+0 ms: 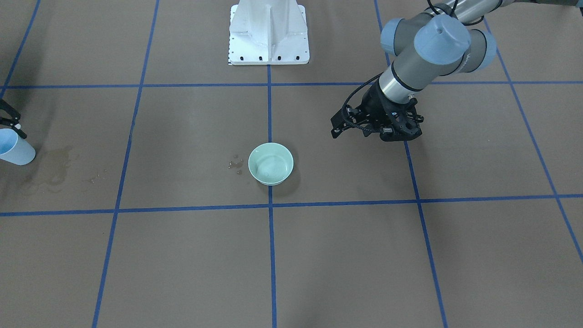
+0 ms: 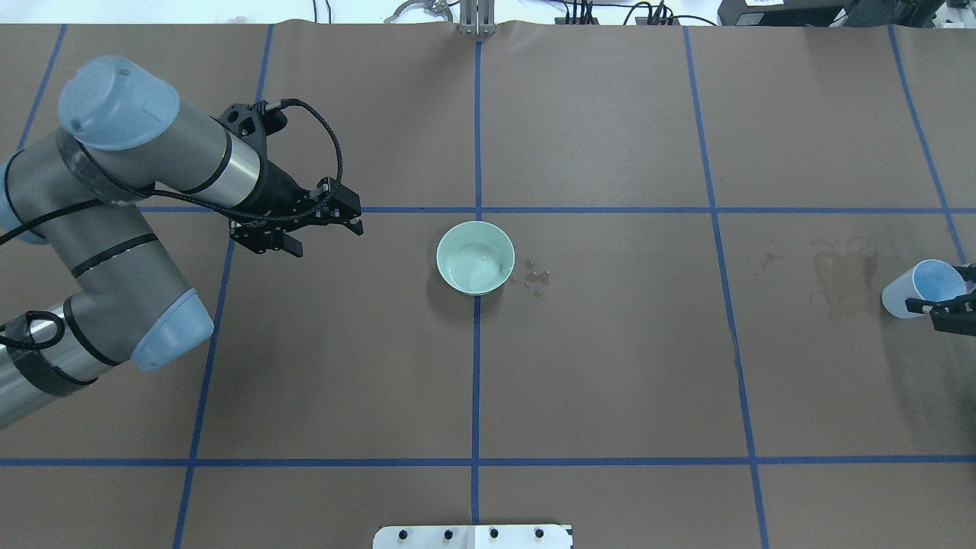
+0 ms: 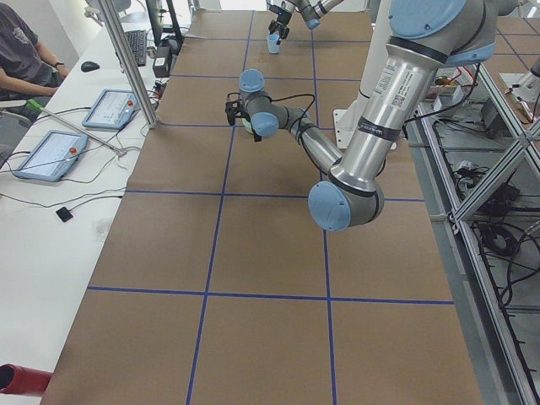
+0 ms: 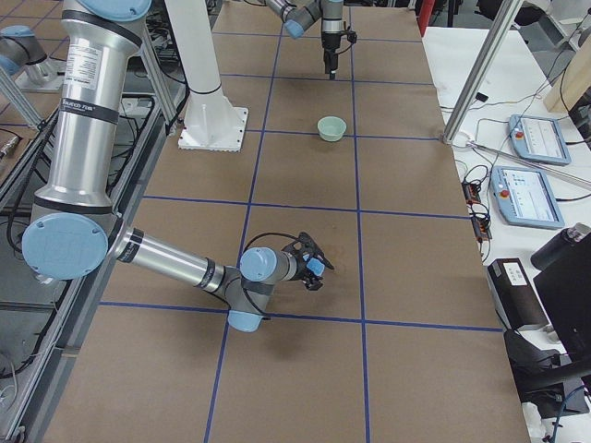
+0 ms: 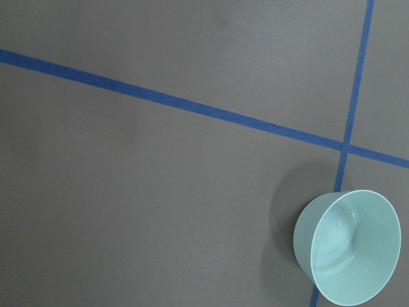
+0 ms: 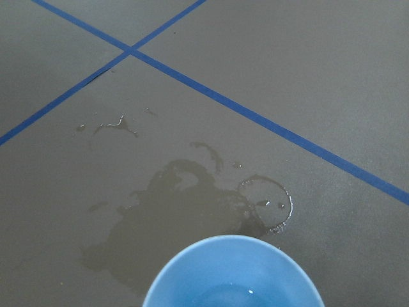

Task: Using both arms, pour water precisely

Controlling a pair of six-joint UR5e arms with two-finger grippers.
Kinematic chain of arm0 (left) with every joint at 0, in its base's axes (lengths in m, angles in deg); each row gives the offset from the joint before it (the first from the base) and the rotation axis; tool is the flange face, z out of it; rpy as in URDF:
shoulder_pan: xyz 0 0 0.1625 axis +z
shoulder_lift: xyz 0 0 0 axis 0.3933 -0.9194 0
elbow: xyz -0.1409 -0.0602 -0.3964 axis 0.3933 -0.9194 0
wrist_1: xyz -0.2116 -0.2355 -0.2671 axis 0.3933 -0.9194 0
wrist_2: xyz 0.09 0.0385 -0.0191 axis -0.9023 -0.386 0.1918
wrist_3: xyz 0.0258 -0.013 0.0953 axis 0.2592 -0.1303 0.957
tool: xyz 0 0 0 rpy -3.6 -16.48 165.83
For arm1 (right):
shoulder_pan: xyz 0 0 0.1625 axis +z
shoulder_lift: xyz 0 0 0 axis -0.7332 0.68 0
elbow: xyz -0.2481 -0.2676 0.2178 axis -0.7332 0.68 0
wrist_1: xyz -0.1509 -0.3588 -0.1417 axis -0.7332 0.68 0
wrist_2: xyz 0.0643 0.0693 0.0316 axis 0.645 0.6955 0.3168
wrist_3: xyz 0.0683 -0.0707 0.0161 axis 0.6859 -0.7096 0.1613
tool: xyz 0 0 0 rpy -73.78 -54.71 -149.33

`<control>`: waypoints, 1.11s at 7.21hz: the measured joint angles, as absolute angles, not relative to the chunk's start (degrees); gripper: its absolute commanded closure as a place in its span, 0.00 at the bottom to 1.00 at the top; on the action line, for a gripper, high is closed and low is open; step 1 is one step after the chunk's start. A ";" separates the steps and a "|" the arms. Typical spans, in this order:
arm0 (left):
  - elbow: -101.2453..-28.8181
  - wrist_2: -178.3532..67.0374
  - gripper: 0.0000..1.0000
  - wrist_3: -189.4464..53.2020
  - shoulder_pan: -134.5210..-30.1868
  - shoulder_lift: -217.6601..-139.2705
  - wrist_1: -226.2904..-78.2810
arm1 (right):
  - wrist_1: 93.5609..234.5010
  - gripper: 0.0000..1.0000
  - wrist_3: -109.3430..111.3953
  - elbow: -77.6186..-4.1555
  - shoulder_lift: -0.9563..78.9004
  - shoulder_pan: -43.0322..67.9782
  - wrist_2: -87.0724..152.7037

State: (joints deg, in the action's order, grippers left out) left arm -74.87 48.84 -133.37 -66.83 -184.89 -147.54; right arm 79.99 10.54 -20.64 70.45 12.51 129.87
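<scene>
A pale green bowl (image 2: 474, 258) stands at the table's centre on a blue tape line, with water (image 2: 471, 271) showing as faint ripples inside. It also shows in the front view (image 1: 270, 163) and the left wrist view (image 5: 348, 246). My left gripper (image 2: 267, 242) hovers empty to the bowl's left, apart from it, and looks open. My right gripper (image 2: 945, 309) is at the table's far right edge, closing on a tilted light blue cup (image 2: 919, 286). The right wrist view shows the cup's rim (image 6: 233, 272) with a small glint of water (image 6: 249, 291).
A darker damp stain (image 2: 839, 278) lies on the brown paper beside the cup, and also shows in the right wrist view (image 6: 185, 217). Tiny droplets (image 2: 536, 278) sit just right of the bowl. The white pedestal (image 1: 268, 32) stands at the robot's side.
</scene>
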 measured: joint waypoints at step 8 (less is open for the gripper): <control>-75.83 49.00 0.00 -133.20 -67.74 -184.95 -146.56 | 96.06 1.00 11.02 -34.76 68.20 13.25 133.84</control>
State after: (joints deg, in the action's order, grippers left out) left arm -75.83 49.00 -133.20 -67.74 -184.95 -146.56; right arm 96.06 11.02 -34.76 68.20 13.25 133.84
